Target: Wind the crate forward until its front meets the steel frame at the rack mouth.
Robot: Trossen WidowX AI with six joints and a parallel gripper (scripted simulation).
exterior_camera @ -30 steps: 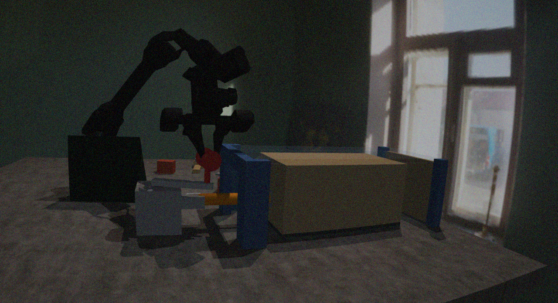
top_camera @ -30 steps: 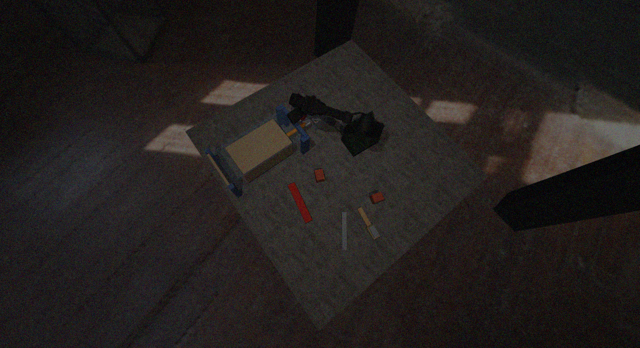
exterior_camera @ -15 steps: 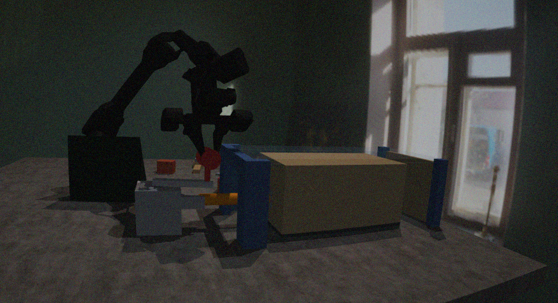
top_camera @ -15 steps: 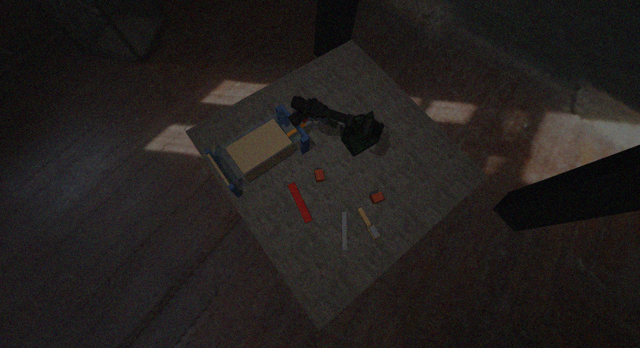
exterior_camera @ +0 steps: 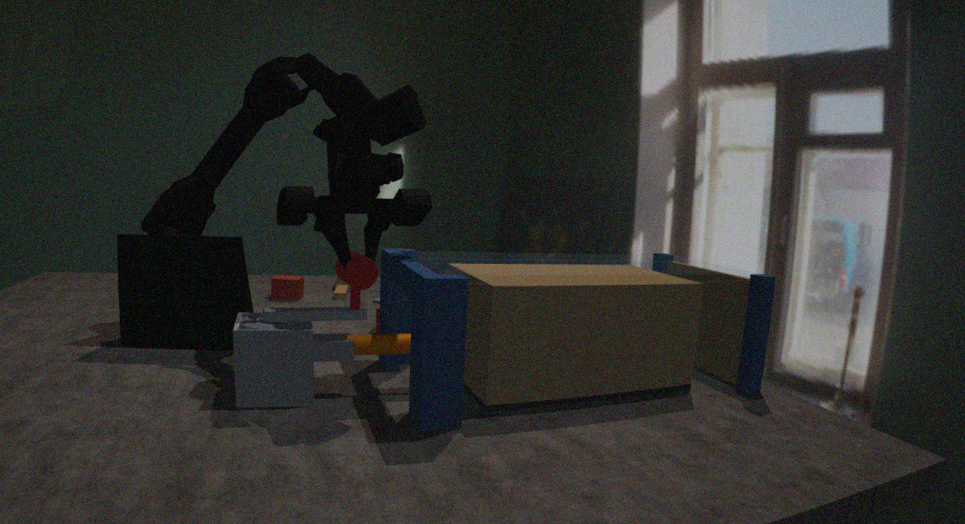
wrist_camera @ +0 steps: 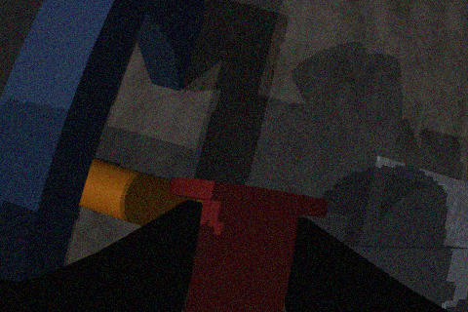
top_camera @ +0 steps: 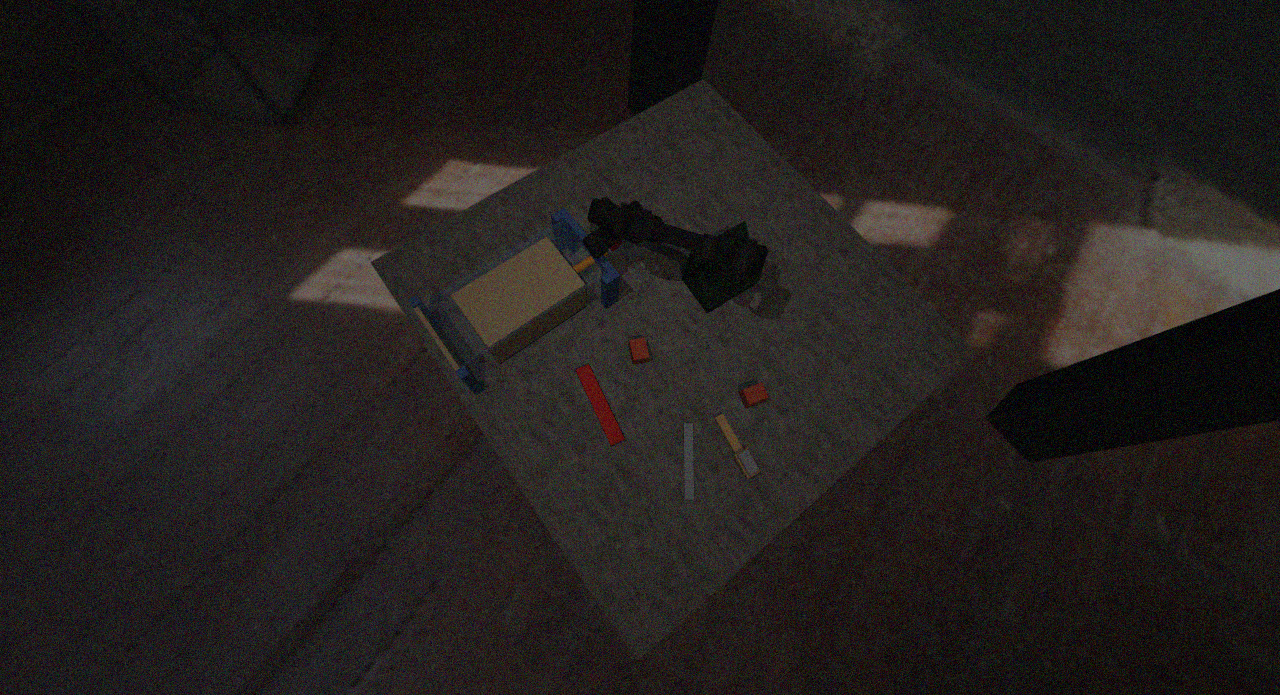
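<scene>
My gripper (exterior_camera: 359, 258) (wrist_camera: 244, 225) is shut on the red knob (exterior_camera: 356, 271) (wrist_camera: 244, 253) of the winch handle. The knob stands on the outer end of the handle's grey arm (exterior_camera: 323, 314), which reaches over the top of the grey winch (exterior_camera: 273, 366) (wrist_camera: 455, 214). The square key is hidden. An orange rod (top_camera: 583, 264) (exterior_camera: 381, 344) (wrist_camera: 104, 190) runs from the winch through the blue steel frame (top_camera: 615, 283) (exterior_camera: 438, 359) (wrist_camera: 49, 58). The tan crate (top_camera: 519, 297) (exterior_camera: 580, 338) looks flat behind the frame. In the top view a small gap shows between crate and frame.
Two small red blocks (top_camera: 639, 350) (top_camera: 754, 394), a long red bar (top_camera: 599, 404), a grey bar (top_camera: 688, 461) and a tan-and-grey tool (top_camera: 737, 445) lie on the bench. The blue posts stand close beside the gripper. A tan rear panel (exterior_camera: 718, 325) stands behind the crate.
</scene>
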